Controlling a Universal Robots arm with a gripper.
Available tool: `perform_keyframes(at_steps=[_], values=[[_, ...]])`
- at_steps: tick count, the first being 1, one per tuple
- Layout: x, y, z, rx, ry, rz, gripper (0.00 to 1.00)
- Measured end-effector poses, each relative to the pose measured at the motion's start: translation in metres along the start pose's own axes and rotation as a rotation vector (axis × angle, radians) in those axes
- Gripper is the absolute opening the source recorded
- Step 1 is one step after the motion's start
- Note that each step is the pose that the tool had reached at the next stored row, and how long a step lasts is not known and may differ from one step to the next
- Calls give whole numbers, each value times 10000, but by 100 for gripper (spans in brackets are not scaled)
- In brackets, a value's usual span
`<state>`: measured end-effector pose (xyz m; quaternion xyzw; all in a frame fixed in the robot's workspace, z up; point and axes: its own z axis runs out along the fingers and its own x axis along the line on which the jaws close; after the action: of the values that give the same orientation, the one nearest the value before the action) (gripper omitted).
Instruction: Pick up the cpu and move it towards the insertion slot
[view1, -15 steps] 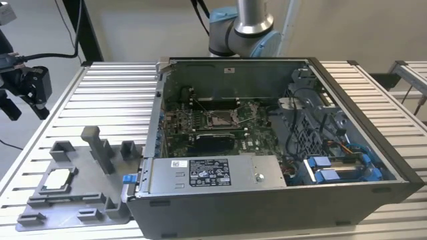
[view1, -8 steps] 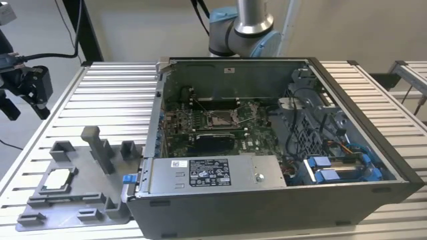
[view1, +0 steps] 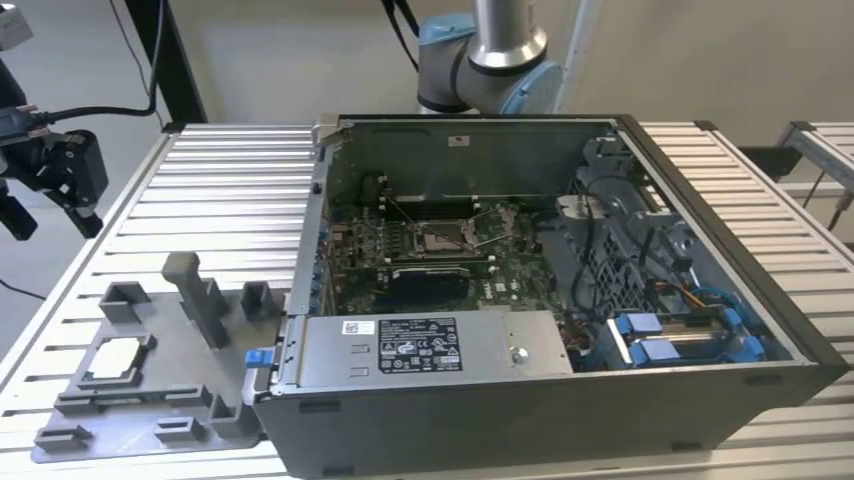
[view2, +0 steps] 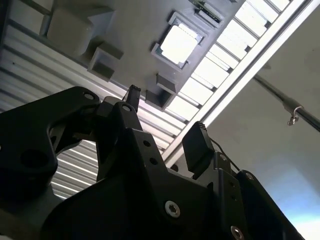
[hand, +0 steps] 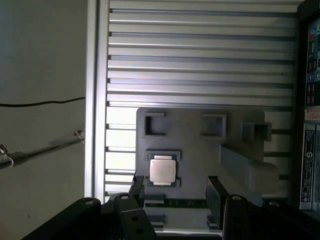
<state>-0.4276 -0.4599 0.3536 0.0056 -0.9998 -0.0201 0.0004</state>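
Note:
The cpu (view1: 114, 358) lies silvery face up in a square nest on the grey fixture plate (view1: 80, 425), at the exterior view's left. Both wrist views show it too, as the cpu (hand: 162, 170) and the cpu (view2: 179, 44). My gripper (view1: 54, 185) hangs high over the table's left edge, well apart from the chip. Its black fingers (hand: 215, 192) stand open with nothing between them, as the gripper (hand: 176, 192) and the gripper (view2: 165, 120) show. The insertion slot (view1: 445, 237) is the silver-framed socket on the motherboard inside the open computer case (view1: 534, 400).
Grey blocks and a tall upright post (view1: 200, 300) rise from the fixture plate near the cpu. The ribbed aluminium table (view1: 227, 190) carries everything. A silver power supply (view1: 427, 345), cables and a blue drive cage (view1: 674, 335) crowd the case. The arm's base (view1: 481, 60) stands behind the case.

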Motion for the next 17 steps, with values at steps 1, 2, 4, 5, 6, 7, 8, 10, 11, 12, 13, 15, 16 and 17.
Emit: perform_keyframes(at_steps=[1,2,4,5,6,7,8,10,11,12,13,15,16,17], values=[[0,0,0,0,-1,0,100],[0,0,0,0,-1,0,100],[0,0,0,-2,-2,0,100],[0,0,0,-1,-3,0,100],[-1,0,3,-1,-2,-1,100],[0,0,10,-1,-3,-1,100],[0,-1,19,-2,-5,-1,100],[0,-1,36,-2,-5,-1,100],[0,-2,49,-2,-5,-1,100],[0,-3,63,-2,-5,-1,100],[0,-3,78,-2,-6,-1,100],[0,-4,107,-1,-4,-1,100],[0,-5,123,-2,-5,-1,100],[0,-6,139,-1,-4,-1,100]])
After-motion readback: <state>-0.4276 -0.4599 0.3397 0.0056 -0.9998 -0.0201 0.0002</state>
